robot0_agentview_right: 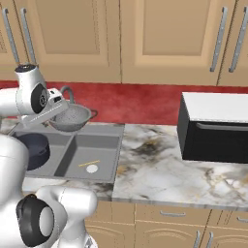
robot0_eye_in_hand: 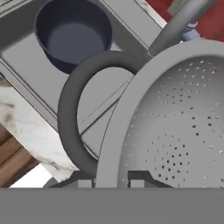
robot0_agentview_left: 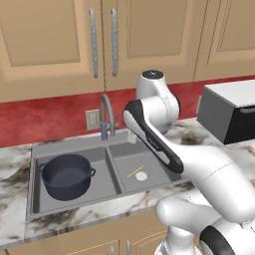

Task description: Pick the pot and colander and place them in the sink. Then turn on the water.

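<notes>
The dark navy pot [robot0_agentview_left: 67, 175] stands upright in the left basin of the grey sink [robot0_agentview_left: 74, 211]; in the hand view the pot [robot0_eye_in_hand: 72, 33] lies at the top left. My gripper [robot0_agentview_right: 57, 109] is shut on the rim of the silvery perforated colander [robot0_agentview_right: 72, 117], which hangs in the air over the back of the sink [robot0_agentview_right: 104, 130], next to the gooseneck faucet [robot0_agentview_left: 106, 117]. In the hand view the colander [robot0_eye_in_hand: 175, 127] spreads across the right side, its dark loop handle [robot0_eye_in_hand: 70, 109] arches over the basins, and my gripper [robot0_eye_in_hand: 111, 180] pinches the rim. No water runs from the faucet.
A black-and-white microwave [robot0_agentview_right: 215, 128] stands on the marble counter to the right of the sink. A thin yellow stick [robot0_agentview_right: 89, 163] lies beside the round drain [robot0_agentview_right: 92, 169] in the right basin. Wooden cabinets hang above the red backsplash.
</notes>
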You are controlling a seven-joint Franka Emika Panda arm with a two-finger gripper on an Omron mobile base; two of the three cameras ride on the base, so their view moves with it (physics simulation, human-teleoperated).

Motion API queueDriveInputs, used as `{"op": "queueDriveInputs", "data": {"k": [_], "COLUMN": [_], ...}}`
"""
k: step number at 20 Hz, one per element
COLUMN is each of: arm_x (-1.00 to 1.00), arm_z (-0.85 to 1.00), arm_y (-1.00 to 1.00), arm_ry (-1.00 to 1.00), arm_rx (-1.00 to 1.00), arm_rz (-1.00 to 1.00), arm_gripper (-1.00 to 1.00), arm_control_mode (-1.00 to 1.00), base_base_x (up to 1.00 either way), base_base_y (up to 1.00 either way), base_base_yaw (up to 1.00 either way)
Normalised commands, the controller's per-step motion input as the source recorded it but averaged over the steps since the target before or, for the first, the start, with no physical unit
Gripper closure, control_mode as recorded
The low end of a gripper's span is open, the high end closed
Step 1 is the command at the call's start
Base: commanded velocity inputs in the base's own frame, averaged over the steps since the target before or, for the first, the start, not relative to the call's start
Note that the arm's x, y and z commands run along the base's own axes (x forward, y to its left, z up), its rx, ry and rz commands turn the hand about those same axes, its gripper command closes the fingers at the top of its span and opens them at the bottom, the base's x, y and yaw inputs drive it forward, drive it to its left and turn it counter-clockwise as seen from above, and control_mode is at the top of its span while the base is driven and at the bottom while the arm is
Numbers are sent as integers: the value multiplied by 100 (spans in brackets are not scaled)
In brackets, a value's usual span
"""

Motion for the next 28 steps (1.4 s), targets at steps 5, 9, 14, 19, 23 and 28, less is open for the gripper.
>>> {"op": "queueDriveInputs", "data": {"k": [5, 9, 14, 19, 23, 28], "arm_x": [0, -1, -7, 0, 0, 0], "arm_z": [-49, -42, -39, -35, -32, -39], "arm_y": [-25, -42, -39, -19, 0, 0], "arm_ry": [21, 17, 11, 4, -1, -5], "arm_rx": [0, 0, 0, 0, 0, 0], "arm_rz": [25, 26, 27, 24, 19, 22], "arm_gripper": [100, 100, 100, 100, 100, 100], "arm_control_mode": [-100, -100, -100, -100, -100, -100], "base_base_x": [0, 0, 0, 0, 0, 0], "base_base_y": [0, 0, 0, 0, 0, 0], "base_base_yaw": [0, 0, 0, 0, 0, 0]}}
